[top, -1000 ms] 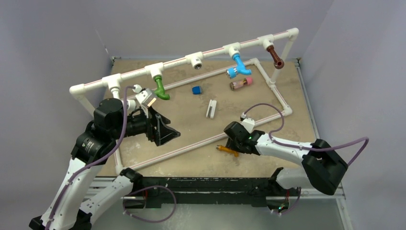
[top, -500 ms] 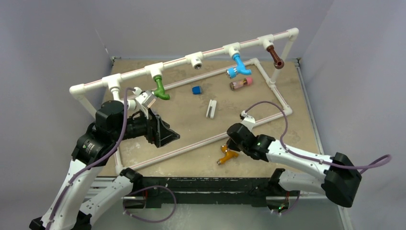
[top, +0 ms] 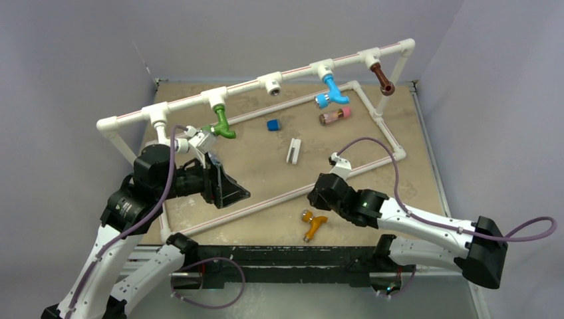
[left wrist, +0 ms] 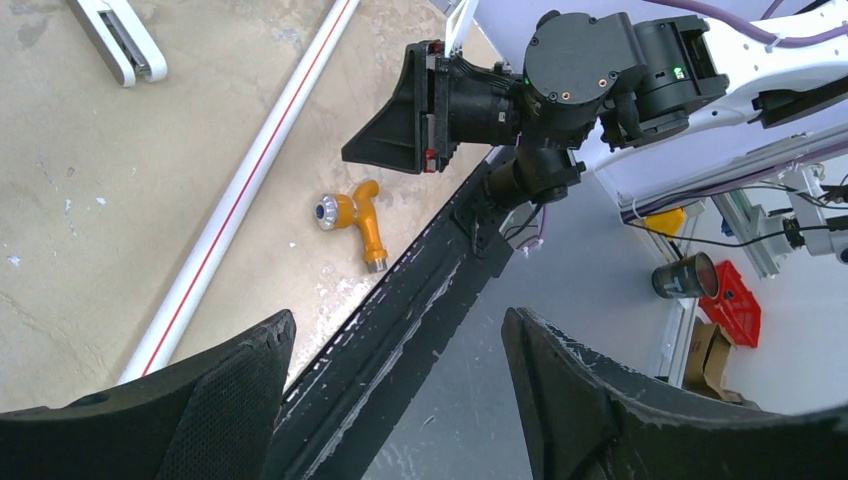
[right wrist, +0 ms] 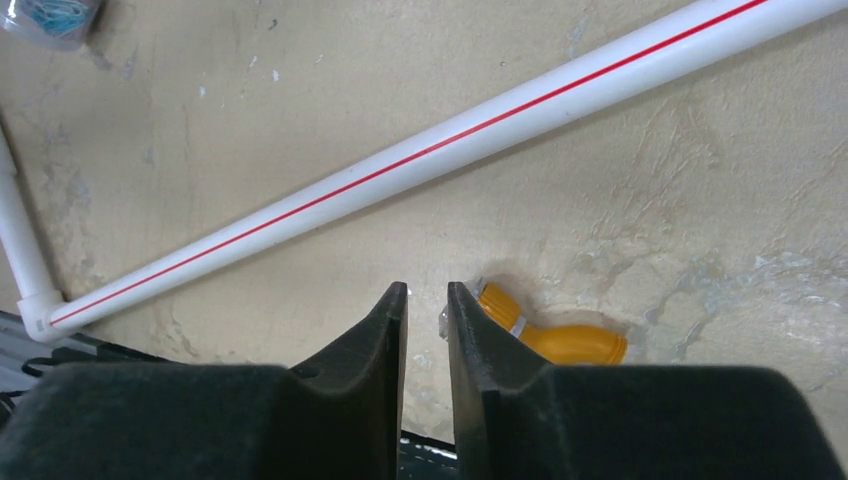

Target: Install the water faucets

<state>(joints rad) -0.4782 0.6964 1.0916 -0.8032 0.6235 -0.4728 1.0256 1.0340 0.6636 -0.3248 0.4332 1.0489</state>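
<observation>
Noted right gripper point(right wrist: 425, 295) pressed together on nothing — 1 orange faucet point(right wrist: 550, 338) loose on the table point(top: 319, 143) just beside its tips — left gripper point(left wrist: 395, 330) spread wide at left.

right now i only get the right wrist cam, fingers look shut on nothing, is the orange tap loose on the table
Observer: Yes. The left wrist view shows the right gripper shut and clear of the orange tap, which lies on the table.
Operator: which tees are free
Observer: One in the top view: the middle tee. The others hold a white fitting, the green tap, blue tap and brown tap.
Operator: where's the left arm
Observer: The left gripper is open and empty, over the front pipe, left of the orange tap.
</observation>
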